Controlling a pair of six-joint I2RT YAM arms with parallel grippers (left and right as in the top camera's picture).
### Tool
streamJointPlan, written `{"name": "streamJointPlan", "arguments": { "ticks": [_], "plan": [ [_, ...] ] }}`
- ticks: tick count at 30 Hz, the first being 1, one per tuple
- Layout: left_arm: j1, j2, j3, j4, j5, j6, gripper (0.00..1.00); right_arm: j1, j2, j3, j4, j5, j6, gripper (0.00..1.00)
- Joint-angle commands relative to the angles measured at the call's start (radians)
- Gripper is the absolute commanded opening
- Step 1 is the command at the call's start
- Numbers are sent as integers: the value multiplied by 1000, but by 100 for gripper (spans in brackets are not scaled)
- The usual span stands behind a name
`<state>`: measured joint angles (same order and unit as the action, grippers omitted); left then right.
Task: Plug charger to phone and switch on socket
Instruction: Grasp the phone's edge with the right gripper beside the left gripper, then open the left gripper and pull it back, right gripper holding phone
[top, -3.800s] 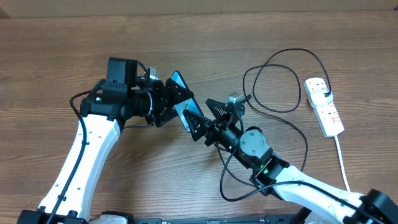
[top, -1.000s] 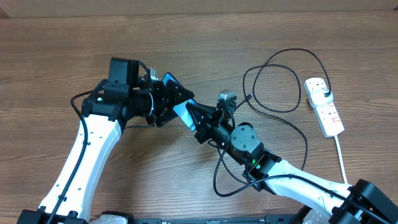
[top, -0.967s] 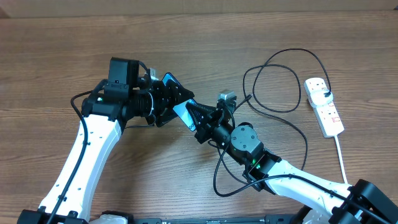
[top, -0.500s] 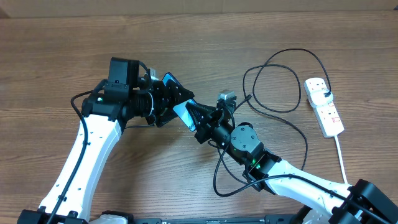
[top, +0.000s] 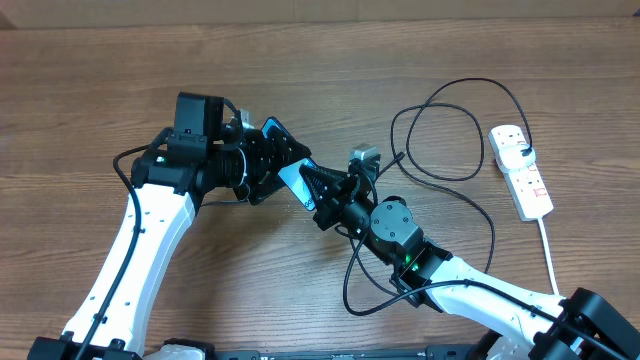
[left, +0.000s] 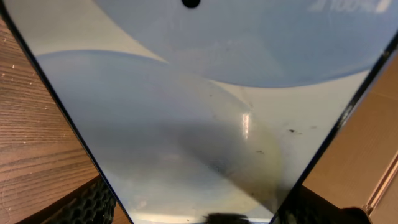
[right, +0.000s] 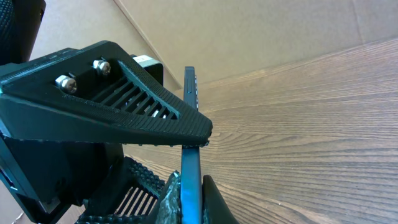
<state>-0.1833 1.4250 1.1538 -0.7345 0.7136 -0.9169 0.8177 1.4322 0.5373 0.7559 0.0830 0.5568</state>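
The phone (top: 292, 180) is held up off the table between both arms, its blue screen lit. My right gripper (top: 322, 200) is shut on its lower end; the right wrist view shows the phone (right: 189, 168) edge-on, pinched between the fingertips of the right gripper (right: 189, 202). My left gripper (top: 283, 162) straddles the phone's width, open. In the left wrist view the screen (left: 199, 112) fills the frame and a sliver of wood shows beside the left pad (left: 93, 205). The charger cable (top: 440, 130) lies looped, its white adapter (top: 510, 138) on the socket (top: 533, 190). The plug tip is hidden.
The socket's white cord (top: 552, 262) runs down the right side toward the front edge. A loop of black cable (top: 352, 290) lies under my right arm. The wooden table (top: 100, 80) carries nothing else in view.
Since the earliest frame my right gripper has slid up and left onto the phone's lower end, and the phone shifted slightly the same way. Over the last second nothing visibly moves.
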Motion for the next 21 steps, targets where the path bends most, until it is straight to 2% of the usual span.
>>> {"name": "streamJointPlan", "arguments": {
  "ticks": [1, 2, 4, 10, 17, 21],
  "plan": [
    [-7, -20, 27, 13, 37, 4, 79, 6, -1, 14, 1, -32, -5, 4],
    [-7, -20, 27, 13, 37, 4, 82, 6, -1, 14, 1, -32, -5, 4],
    [-7, -20, 27, 13, 34, 4, 99, 6, -1, 14, 1, -32, -5, 4],
    [-4, -20, 27, 16, -31, 14, 100, 5, -1, 14, -9, -16, -5, 4],
    [84, -20, 28, 69, -73, 140, 100, 3, -11, 14, -35, 42, 28, 4],
    [179, -21, 51, 61, -18, 324, 100, -34, -46, 14, -130, 27, 190, 4]
  ]
}}
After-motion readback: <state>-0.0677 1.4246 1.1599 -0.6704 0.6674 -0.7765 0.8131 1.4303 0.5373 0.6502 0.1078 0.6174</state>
